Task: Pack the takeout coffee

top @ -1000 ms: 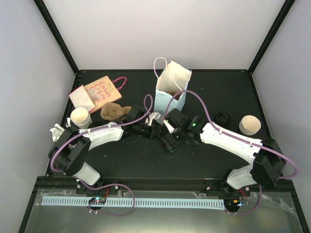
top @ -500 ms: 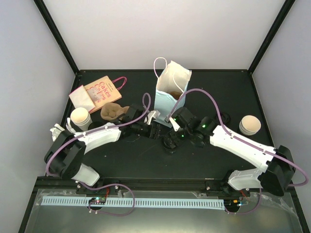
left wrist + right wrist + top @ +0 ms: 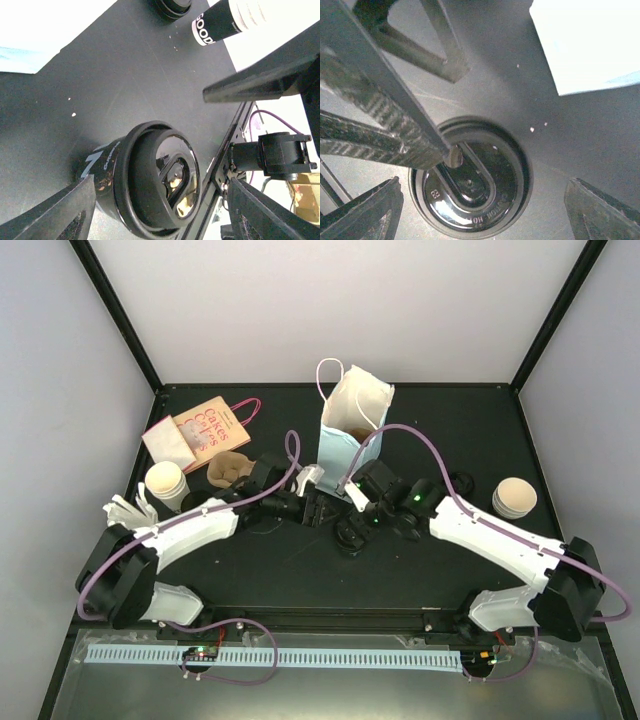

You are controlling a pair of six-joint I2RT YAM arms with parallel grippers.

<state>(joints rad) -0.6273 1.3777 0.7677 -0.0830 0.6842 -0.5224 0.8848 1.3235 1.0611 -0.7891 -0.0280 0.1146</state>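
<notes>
"GOOD" is being shown on a white cup (image 3: 225, 20), and "Cakes" on a pink bag (image 3: 205, 425). The black coffee cup (image 3: 350, 534), lid on, is being flanked on the dark desk (image 3: 300, 575) by the left claw (image 3: 161, 181) and right claw (image 3: 482, 181), both spread wide, gripping nothing. The blue bag (image 3: 350, 430) is being stood just behind. White walls (image 3: 300, 300) are being seen around.

A lidded cup (image 3: 350, 532) stands mid-table (image 3: 300, 570), just in front of the upright paper bag (image 3: 352, 425). At far left stands a second cup (image 3: 165, 483), with a moulded tray (image 3: 230, 470) to its right and a flat bag (image 3: 200, 430) behind. A third cup (image 3: 514, 498) stands far right, with a loose lid (image 3: 460, 481) to its left.
</notes>
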